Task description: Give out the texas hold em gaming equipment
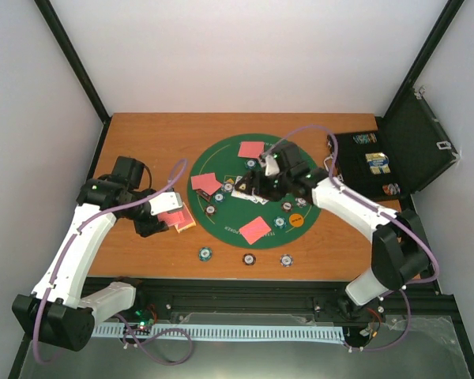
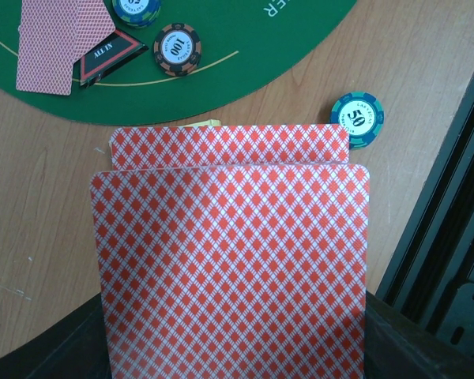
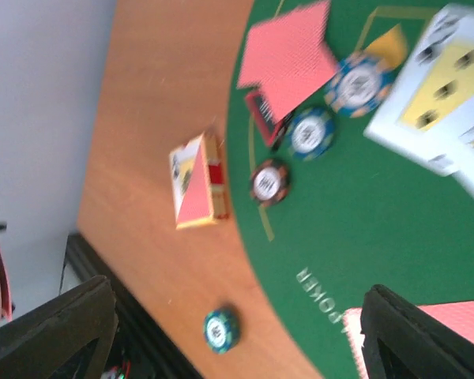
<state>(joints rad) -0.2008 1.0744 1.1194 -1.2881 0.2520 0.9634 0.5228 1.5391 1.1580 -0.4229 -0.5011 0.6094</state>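
1. Gripping staggered playing cards (image 2: 229, 260) with left gripper (image 1: 167, 212), toward the worktop's (image 1: 142, 134) left edge.
2. Hovering mid-worktop with right gripper (image 3: 237, 292) spread, apparently empty.
3. Could shed two cards at once: loose, offset stack.

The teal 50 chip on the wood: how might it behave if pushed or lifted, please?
The teal 50 chip lies flat on the wooden table, so a push would probably slide it, not roll it. It looks thin and rigid, so pinching its low edge may be fiddly.

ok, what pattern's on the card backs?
Red-and-white diamond lattice on the cards, clearest in left wrist view.
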